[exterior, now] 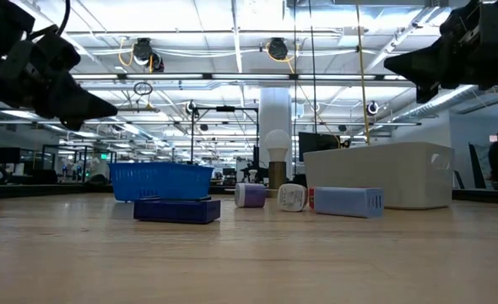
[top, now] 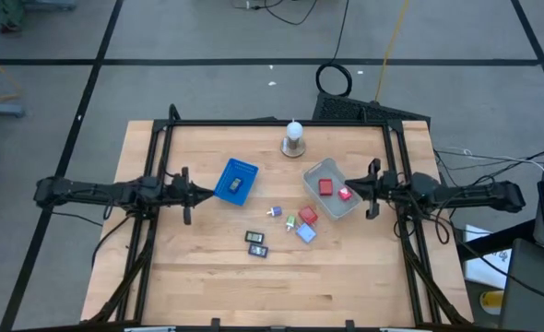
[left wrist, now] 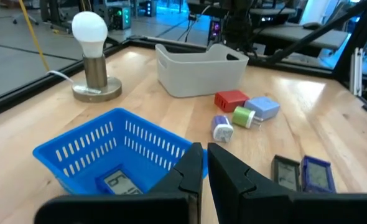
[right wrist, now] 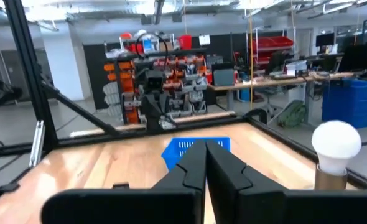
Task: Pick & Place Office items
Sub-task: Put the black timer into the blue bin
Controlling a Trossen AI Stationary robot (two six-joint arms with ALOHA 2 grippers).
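Note:
Both grippers hover above the table, shut and holding nothing. My left gripper [top: 198, 192] is beside the blue mesh basket [top: 236, 181], which holds one dark rectangular piece [left wrist: 118, 182]. My right gripper [top: 360, 192] is next to the clear grey tray [top: 320, 171], which holds two red pieces [top: 335, 190]. On the wood between them lie a red block [left wrist: 231, 99], a blue block [left wrist: 262, 107], a green bit [left wrist: 244, 116], a purple-white bit [left wrist: 222, 127] and two dark rectangles [left wrist: 286, 171] [left wrist: 316, 173].
A white bulb on a round base [top: 294, 138] stands near the table's far edge, behind the basket and tray. Black frame rails [top: 161, 166] run along the table's left and right sides. Bare wood [top: 272, 290] stretches along the near edge.

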